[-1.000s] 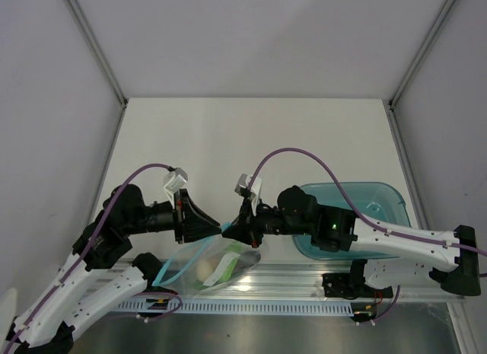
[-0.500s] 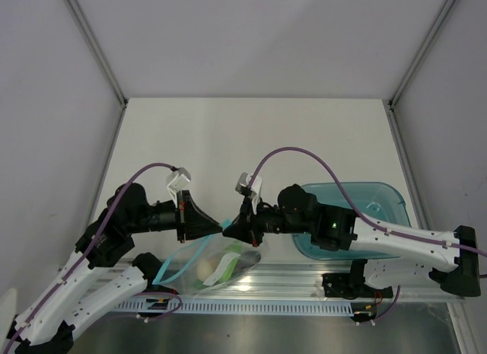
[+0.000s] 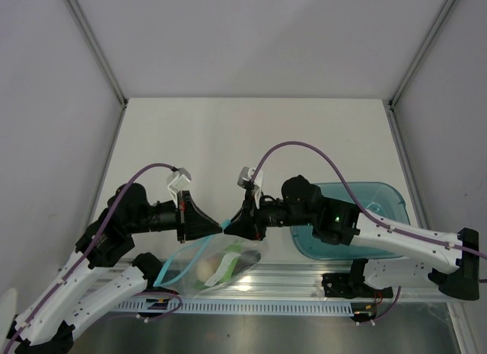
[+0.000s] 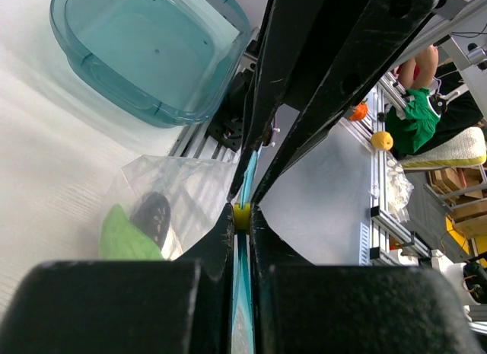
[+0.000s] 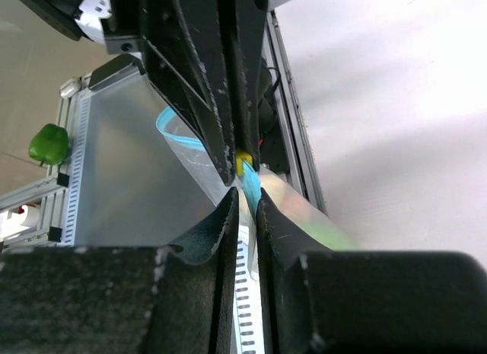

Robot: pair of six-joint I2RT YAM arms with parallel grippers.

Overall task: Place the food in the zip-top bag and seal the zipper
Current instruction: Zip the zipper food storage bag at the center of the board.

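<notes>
**Left pincer**: it is meeting the right pincer tip to tip above the near edge of the table. In its own wrist view its jaws are pressing together on the zipper, the light blue strip running edge-on between the fingers. A small yellow slider is sitting on the strip right at its fingertips.

**Right pincer:** it is facing the left one head-on. In its wrist view its jaws are standing slightly apart, with the zipper passing down through the narrow gap. Whether the pads are pressing on the strip cannot be told. The yellow slider is showing just beyond its tips, against the opposing fingers.

**Zip-top bag**: it is hanging directly beneath the two pincer tips, with its mouth edge held up at the tips and its clear, crinkled body sagging toward the aluminium rail at the table's near edge. The rest of the blue strip is trailing down and away below the left pincer.

**Food:** it is lying inside the bag, below the pincers. From above, a cream egg and a light green piece are showing through the plastic. The left wrist view is showing a bright green piece touching a dark piece at the bottom of the bag.

**Teal tray**: it is sitting behind the right pincer, on the side away from the left one, with the right arm reaching over it. Its visible interior is showing no items.
</notes>
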